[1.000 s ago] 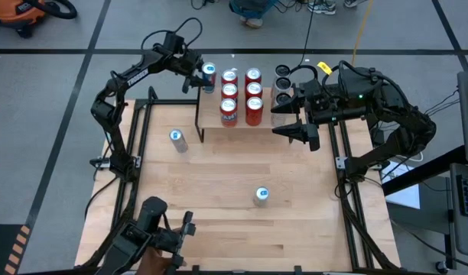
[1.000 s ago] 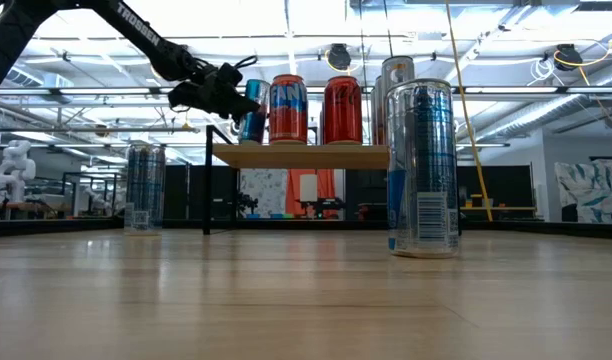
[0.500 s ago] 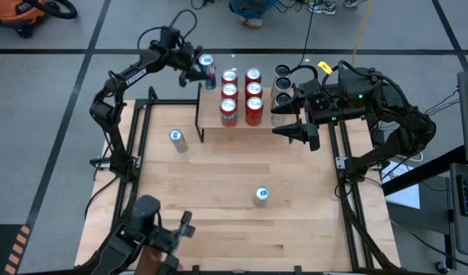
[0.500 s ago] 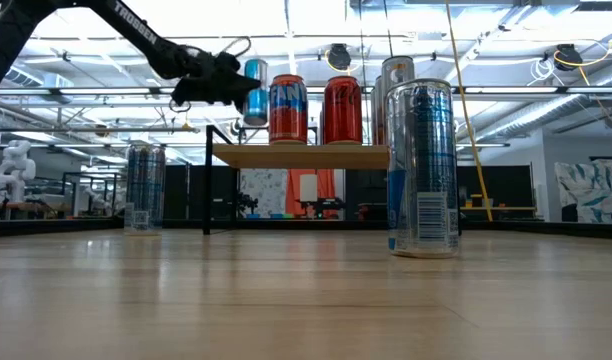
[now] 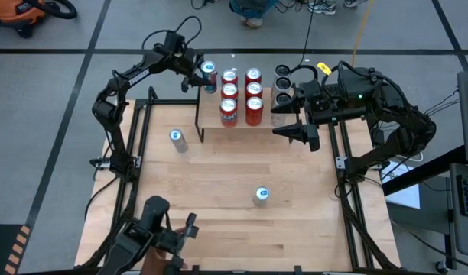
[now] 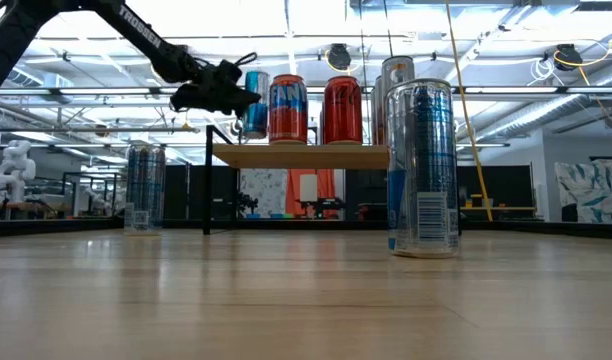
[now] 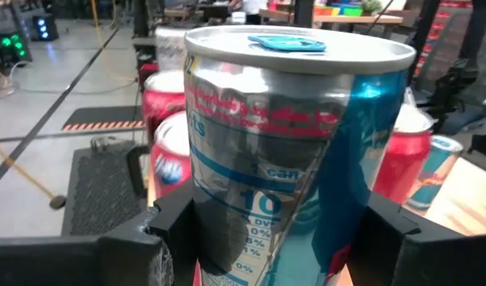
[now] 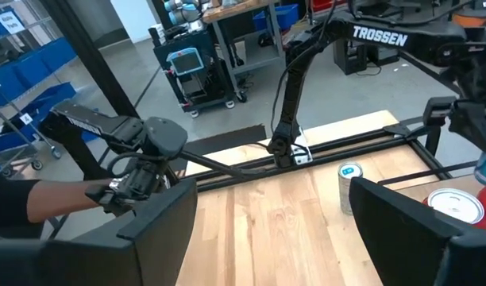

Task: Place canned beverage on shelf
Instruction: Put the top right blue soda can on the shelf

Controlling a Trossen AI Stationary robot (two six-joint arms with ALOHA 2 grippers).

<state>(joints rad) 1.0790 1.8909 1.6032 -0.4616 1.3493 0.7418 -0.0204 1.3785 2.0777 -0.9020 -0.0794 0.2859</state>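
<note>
left arm [image 8: 386,36]: "TROSSEN" | blue can [image 7: 295,159]: "10", "can"

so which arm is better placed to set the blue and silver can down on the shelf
Left. The left gripper already holds the blue and silver can at the small wooden shelf's left end; the right gripper hangs open and empty beside the shelf.

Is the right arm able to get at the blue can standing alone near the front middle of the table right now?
Probably yes. The right gripper is open and holds nothing, and bare table lies between it and that blue can, with nothing standing in the way.
</note>
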